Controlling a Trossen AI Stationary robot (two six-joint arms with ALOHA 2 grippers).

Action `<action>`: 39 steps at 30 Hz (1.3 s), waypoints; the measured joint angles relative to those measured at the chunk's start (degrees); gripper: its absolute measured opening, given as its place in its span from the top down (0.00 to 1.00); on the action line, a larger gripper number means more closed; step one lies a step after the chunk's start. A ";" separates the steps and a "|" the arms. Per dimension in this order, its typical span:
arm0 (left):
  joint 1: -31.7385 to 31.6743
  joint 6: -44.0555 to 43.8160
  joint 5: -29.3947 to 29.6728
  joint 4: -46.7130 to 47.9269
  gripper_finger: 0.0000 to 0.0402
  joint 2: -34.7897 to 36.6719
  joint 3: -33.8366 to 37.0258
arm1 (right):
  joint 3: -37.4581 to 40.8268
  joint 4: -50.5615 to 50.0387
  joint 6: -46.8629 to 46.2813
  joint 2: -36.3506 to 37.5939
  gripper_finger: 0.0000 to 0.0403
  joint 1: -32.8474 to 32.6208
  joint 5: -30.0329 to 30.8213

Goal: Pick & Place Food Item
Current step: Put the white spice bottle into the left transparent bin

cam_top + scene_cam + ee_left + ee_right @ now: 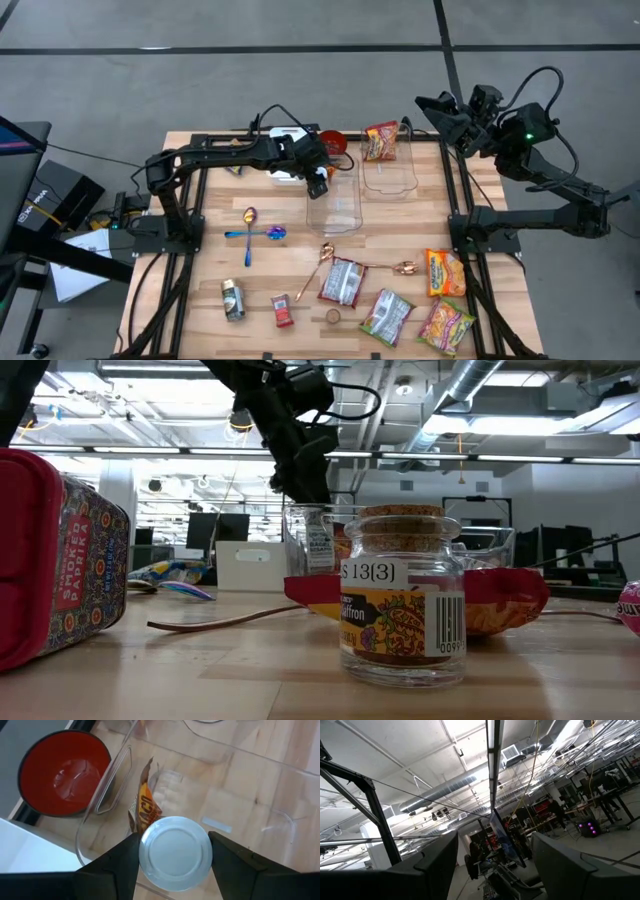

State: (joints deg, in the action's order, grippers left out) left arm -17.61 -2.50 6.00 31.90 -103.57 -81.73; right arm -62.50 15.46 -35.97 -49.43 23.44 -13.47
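Note:
My left gripper [319, 176] is shut on a small round can with a plain silver top [175, 852], over the far end of a clear plastic container [334, 203]. In the low view the can [319, 546] hangs upright below the fingers, between the container's walls. An orange snack packet [145, 808] shows just beyond the can, low at the container's wall. My right gripper [432, 106] is open and empty, raised beyond the table's far right corner, and its wrist view shows the ceiling and the room beyond. My left gripper pinches the can's round side wall [142, 855] between its two fingers, one on each opposite side, just under the silver top. The fingers [303, 478] come from above, pointing down. The can hangs upright; whether its base rests on the container's floor I cannot tell.
A second clear container [389, 172] with a red-orange packet [380, 141] stands to the right. A red bowl [64, 772] sits at the far side. Spoons [250, 232], packets [343, 281], a tin [232, 298] and a cork-topped saffron jar [401, 596] lie nearer.

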 joint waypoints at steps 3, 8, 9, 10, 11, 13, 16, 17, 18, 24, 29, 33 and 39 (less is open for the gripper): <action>0.04 -0.75 0.00 -0.15 0.50 0.00 0.01 | 0.00 0.00 0.25 0.00 0.39 0.00 0.02; 0.04 -3.18 -0.85 -3.68 0.50 0.04 3.23 | 0.00 0.01 0.42 0.00 0.39 0.00 0.02; 0.04 -3.72 -1.03 -3.62 0.50 0.03 3.84 | 0.00 0.00 0.44 0.00 0.39 0.00 0.02; 0.14 -3.93 -1.14 -3.97 0.50 0.02 4.37 | 0.00 0.01 0.42 0.00 0.39 0.00 0.02; 0.32 -4.02 -1.11 -4.62 0.49 0.02 4.80 | 0.00 0.02 0.42 0.00 0.39 0.00 0.02; 0.48 -4.15 -1.01 -5.23 0.50 0.02 5.01 | 0.00 0.00 0.42 0.00 0.39 0.00 0.02; 0.48 -3.98 -1.36 -5.12 0.50 0.02 5.01 | 0.00 0.00 0.42 0.00 0.39 0.00 0.02; 0.48 -3.96 -1.38 -4.99 0.50 0.02 5.01 | 0.00 -0.02 0.42 0.00 0.39 0.00 0.02; 0.48 -3.93 -1.37 -4.92 0.50 0.02 5.01 | 0.00 -0.02 0.42 0.00 0.39 0.00 0.02; -0.47 -3.46 -1.52 -3.95 0.50 0.02 5.01 | 0.00 -0.07 0.42 0.00 0.39 0.00 0.03; -0.52 -2.36 -1.73 -3.28 0.49 0.02 5.03 | 0.00 -0.28 0.17 0.00 0.39 0.00 0.04; -0.48 -2.29 -2.45 -3.24 0.48 0.02 5.03 | 0.00 -0.28 0.10 0.00 0.39 0.00 0.04; -0.48 -2.28 -2.88 -3.26 0.46 0.02 5.03 | 0.00 -0.29 0.00 0.00 0.39 0.00 0.02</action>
State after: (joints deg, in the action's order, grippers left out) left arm -18.09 -4.78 3.12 28.64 -103.55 -76.71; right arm -62.50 15.17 -35.97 -49.43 23.44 -13.45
